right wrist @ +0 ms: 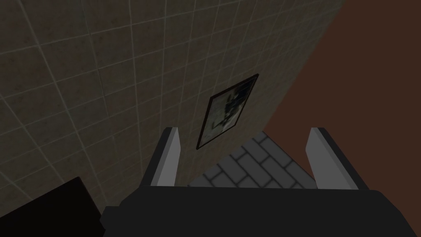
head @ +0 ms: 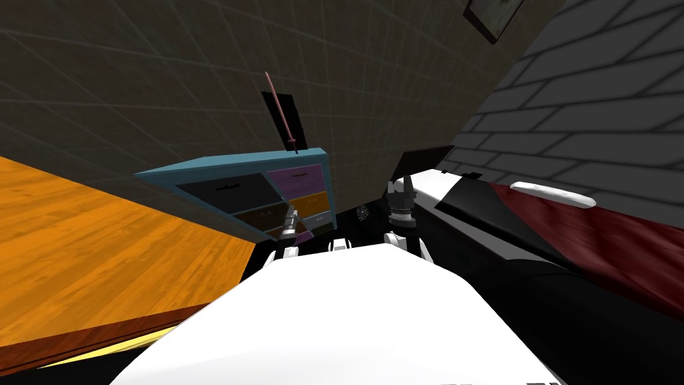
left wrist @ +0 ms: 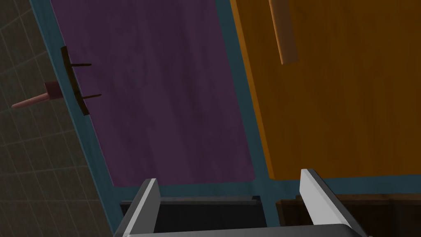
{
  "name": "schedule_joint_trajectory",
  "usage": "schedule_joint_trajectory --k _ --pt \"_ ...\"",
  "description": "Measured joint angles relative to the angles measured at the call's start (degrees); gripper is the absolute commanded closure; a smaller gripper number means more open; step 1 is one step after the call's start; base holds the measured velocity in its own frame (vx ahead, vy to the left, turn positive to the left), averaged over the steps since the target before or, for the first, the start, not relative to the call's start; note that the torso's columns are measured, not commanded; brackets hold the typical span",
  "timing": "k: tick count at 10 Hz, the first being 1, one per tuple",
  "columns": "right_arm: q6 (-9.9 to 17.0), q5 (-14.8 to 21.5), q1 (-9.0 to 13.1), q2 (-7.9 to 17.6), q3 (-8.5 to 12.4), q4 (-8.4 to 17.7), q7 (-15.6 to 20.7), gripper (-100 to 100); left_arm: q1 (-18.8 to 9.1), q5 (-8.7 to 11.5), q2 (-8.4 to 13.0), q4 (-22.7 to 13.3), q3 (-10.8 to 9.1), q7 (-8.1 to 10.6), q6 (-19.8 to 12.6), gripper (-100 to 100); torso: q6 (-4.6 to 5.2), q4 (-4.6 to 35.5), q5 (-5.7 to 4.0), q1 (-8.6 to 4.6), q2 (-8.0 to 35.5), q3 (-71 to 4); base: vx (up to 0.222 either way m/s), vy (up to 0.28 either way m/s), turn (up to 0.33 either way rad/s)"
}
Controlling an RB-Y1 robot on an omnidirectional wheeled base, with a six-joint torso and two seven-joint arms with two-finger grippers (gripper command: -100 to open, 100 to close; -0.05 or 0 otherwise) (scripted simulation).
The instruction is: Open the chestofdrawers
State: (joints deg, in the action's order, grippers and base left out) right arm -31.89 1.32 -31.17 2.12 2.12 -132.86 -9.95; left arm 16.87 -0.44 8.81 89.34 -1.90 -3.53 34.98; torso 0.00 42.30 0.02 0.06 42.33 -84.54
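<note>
The chest of drawers (head: 230,165) has a teal frame and drawer fronts of different colours; it stands against the tiled wall just ahead of me. My left gripper (head: 291,217) hangs close in front of its lower drawers, open with nothing between the fingers. In the left wrist view the left gripper (left wrist: 230,197) faces a purple drawer front (left wrist: 164,94) with a dark bar handle (left wrist: 74,82) and an orange drawer front (left wrist: 341,94) with an orange handle (left wrist: 283,33). A dark drawer (left wrist: 189,210) lies right at the fingertips. My right gripper (head: 399,188) is raised beside the chest, open (right wrist: 242,156).
A thin pink stick (head: 280,113) stands on the chest top before a black panel (head: 288,117). A bed with a dark red cover (head: 601,234) and a white pillow (head: 551,192) runs along the right brick wall. Orange wooden furniture stands to the left.
</note>
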Motion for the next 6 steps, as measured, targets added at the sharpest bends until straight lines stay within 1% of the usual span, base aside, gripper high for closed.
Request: schedule_joint_trajectory --k 2,4,6 --pt "0.0 0.0 0.0 0.0 0.0 0.0 0.0 0 -0.6 0.0 -0.8 -2.9 -0.03 0.01 0.6 -100 0.0 0.0 -0.03 -0.09 -0.1 -0.1 0.087 -0.039 -0.006" --pt "0.0 0.0 0.0 0.0 0.0 0.0 0.0 0 -1.3 0.0 -1.7 -5.1 -0.08 -0.03 0.8 -100 0.0 0.0 -0.01 -0.01 0.0 0.0 0.06 -0.019 -0.003" --pt "0.0 0.0 0.0 0.0 0.0 0.0 0.0 0 -2.2 0.1 -2.9 -8.0 -0.22 0.02 1.7 -100 0.0 0.0 -0.02 -0.08 0.0 0.0 0.065 -0.029 -0.006"
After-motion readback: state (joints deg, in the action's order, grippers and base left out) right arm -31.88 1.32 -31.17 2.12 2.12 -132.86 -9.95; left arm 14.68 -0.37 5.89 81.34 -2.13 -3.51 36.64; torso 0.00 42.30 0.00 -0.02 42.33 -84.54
